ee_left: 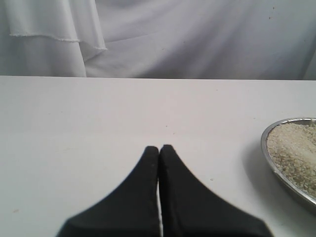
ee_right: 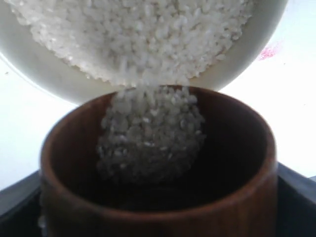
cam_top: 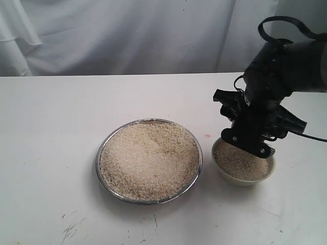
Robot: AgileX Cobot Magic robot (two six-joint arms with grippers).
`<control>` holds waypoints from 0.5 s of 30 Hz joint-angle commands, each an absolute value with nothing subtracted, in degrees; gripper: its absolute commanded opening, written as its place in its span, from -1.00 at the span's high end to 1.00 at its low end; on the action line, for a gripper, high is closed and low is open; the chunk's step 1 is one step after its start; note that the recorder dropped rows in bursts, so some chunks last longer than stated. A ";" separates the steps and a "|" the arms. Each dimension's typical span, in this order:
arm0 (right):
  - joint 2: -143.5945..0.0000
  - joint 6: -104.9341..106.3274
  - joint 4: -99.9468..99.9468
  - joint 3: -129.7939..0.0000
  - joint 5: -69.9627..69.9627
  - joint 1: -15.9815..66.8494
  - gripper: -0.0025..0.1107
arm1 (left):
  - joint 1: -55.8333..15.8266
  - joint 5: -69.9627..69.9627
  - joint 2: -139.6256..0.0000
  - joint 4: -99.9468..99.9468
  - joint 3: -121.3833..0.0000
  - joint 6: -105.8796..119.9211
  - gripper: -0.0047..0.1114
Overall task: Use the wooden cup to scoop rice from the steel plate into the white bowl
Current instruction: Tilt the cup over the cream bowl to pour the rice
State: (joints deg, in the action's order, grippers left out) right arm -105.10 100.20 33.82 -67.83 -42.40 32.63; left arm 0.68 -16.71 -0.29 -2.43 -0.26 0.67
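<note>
Evidently pouring: the right gripper (cam_top: 250,139), fingers spread wide round the wooden cup (ee_right: 232,153), tips it above the white bowl (cam_top: 244,178) so rice (ee_right: 148,138) spills in (left gripper (ee_left: 159,149) pinched shut, empty).

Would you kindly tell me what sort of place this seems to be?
Probably a robot test bench: a plain white table, a draped white cloth backdrop, and a black robot arm.
</note>
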 commanded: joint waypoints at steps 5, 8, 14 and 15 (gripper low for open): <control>-104.38 97.25 39.71 -67.64 -43.52 34.32 0.96 | 0.60 -16.34 0.00 -2.48 0.00 0.49 0.92; -104.38 97.07 40.49 -67.64 -43.81 34.59 0.96 | 0.60 -16.34 0.00 -2.48 0.00 0.49 0.92; -104.16 93.98 44.74 -67.64 -44.84 36.51 0.96 | 0.60 -16.34 0.00 -2.48 0.00 0.49 0.92; -104.16 93.86 44.74 -67.64 -44.84 36.68 0.96 | 0.60 -16.34 0.00 -2.48 0.00 0.49 0.92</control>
State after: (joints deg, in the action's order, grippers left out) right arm -105.10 94.70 42.95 -67.83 -44.29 35.97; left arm 0.68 -16.71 -0.29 -2.43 -0.26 0.67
